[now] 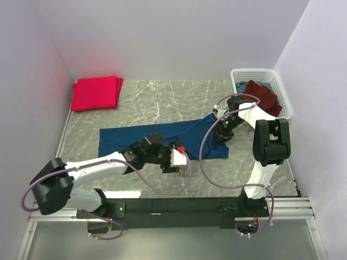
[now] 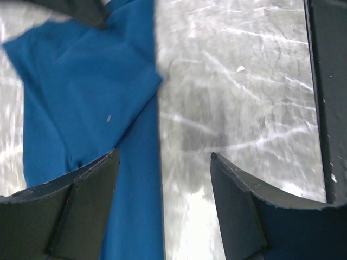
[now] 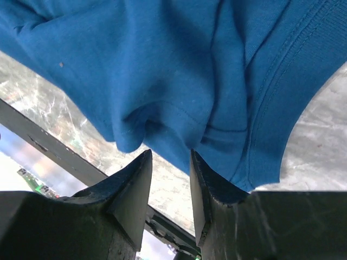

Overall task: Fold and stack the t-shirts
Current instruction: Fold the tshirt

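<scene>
1. Hanging over the near edge of the blue t-shirt (image 1: 135,135), the left gripper (image 1: 174,158) has its dark, wedge-shaped fingers (image 2: 87,200) spread wide. Nothing is caught between them, and only the cloth's edge and bare stone show in the gap.
2. From its wrist view the shirt fills the left side, smooth and matte, with one soft fold running down it. Glossy grey marble-look table (image 1: 162,100) takes the right side.
3. That shirt lies stretched out long across the middle of the table. It is mostly flat, and its right end is gathered up toward the right gripper (image 1: 223,130).
4. Over there the fingers (image 3: 130,200) are drawn close, with only a slim gap between the tapered tips. A puckered bunch of blue knit sits right at those tips (whether they actually bite it, I cannot tell).
5. Close up, the fabric shows a fine jersey weave and a stitched hem (image 3: 293,70) curving down the right side. Marble and the black rail (image 1: 179,207) peek out beneath the cloth.
6. Back left, the pinkish-red shirts (image 1: 96,93) sit as a neat, squared-off folded stack, well apart from the blue one.
7. Back right, a maroon shirt (image 1: 264,96) slumps crumpled inside the white lattice basket (image 1: 238,76).
</scene>
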